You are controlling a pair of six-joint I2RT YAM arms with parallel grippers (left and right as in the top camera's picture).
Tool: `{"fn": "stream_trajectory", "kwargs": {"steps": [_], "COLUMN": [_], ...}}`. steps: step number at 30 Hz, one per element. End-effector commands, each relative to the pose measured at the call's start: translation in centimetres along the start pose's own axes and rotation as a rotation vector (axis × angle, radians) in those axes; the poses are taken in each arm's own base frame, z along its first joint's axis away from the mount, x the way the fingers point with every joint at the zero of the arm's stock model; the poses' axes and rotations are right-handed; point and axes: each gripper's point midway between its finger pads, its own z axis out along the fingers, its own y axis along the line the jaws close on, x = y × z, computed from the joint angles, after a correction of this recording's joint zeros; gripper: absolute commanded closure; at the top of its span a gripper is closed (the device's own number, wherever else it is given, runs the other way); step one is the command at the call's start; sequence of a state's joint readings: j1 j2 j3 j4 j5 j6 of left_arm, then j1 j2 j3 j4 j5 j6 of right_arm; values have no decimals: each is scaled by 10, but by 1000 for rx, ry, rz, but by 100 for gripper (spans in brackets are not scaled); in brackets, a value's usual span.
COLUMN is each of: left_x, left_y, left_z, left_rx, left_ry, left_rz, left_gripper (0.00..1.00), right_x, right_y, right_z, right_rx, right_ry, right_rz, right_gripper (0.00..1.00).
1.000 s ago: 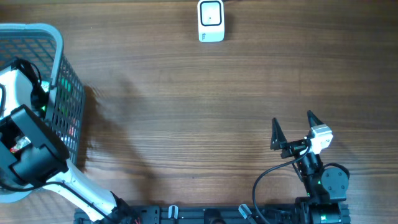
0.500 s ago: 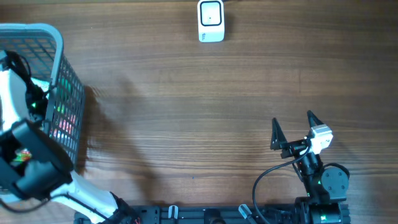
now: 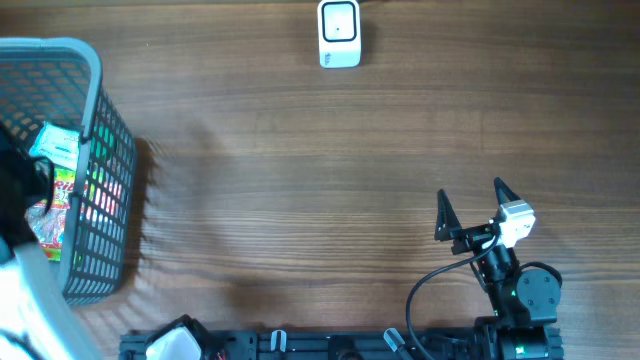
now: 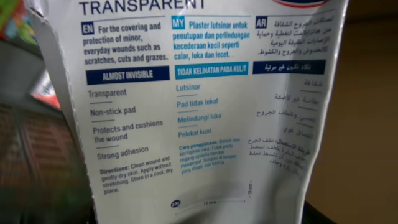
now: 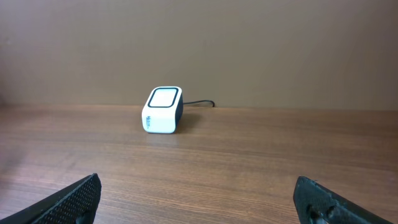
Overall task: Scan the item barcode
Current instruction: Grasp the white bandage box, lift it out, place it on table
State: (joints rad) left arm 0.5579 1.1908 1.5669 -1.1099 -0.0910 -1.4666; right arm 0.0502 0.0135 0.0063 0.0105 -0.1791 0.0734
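Note:
A white plaster packet [image 4: 199, 112] with blue "TRANSPARENT" print fills the left wrist view, upright and very close. Its lower edge bends where it runs out of the frame. My left gripper is shut on it, its fingers hidden under the packet. From overhead, the held packet is not seen. The white scanner [image 3: 339, 34] stands at the far middle of the table, also seen in the right wrist view as the scanner [image 5: 163, 109]. My right gripper [image 3: 470, 188] rests open at the near right, nothing between its fingers.
Several colourful packets [image 3: 50, 215] lie in the basket. My left arm [image 3: 20, 290] shows only at the lower left corner. A dark cable [image 5: 199, 104] runs from behind the scanner. Bare wooden table [image 3: 300, 180] lies between basket, scanner and right gripper.
The left arm has swung left, mostly out of the overhead view, uncovering the basket. Its jaws have narrowed onto the packet. The right arm has not moved.

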Motion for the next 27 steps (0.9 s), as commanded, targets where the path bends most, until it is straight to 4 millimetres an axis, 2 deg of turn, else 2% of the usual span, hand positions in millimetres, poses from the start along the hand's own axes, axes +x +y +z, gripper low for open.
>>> {"fn": "stream_trajectory", "kwargs": {"steps": [1,3,6,9,13,19,23,27], "left_x": [66,120,181,212,231,255,263,266], "left_y": [-7,3,25,53,95,140,164,179], "left_z": [-36,-43,-40,-30,-1,51,77,91], "left_rx": [100,91,55,-29,-188,-394,-496,-555], "left_ry": [256,391,482,464,345,299,279,268], "left_rz": [145,322,564,711,912,1019,1063,1088], "left_gripper": [44,45,44,43,41,41,41,35], "right_x": [-2,-2,-2,-2,-2,-2,-2,-2], "right_y": [1,1,1,1,0,0,0,1], "right_z": [0,0,0,0,0,0,0,0], "right_rx": [0,0,0,0,0,0,0,0], "right_ry": [-10,-10,-10,-10,-10,-10,-10,-10], "right_rz": [-15,-15,-15,-15,-15,-15,-15,-15], "right_gripper": [0,0,0,0,0,0,0,0]}}
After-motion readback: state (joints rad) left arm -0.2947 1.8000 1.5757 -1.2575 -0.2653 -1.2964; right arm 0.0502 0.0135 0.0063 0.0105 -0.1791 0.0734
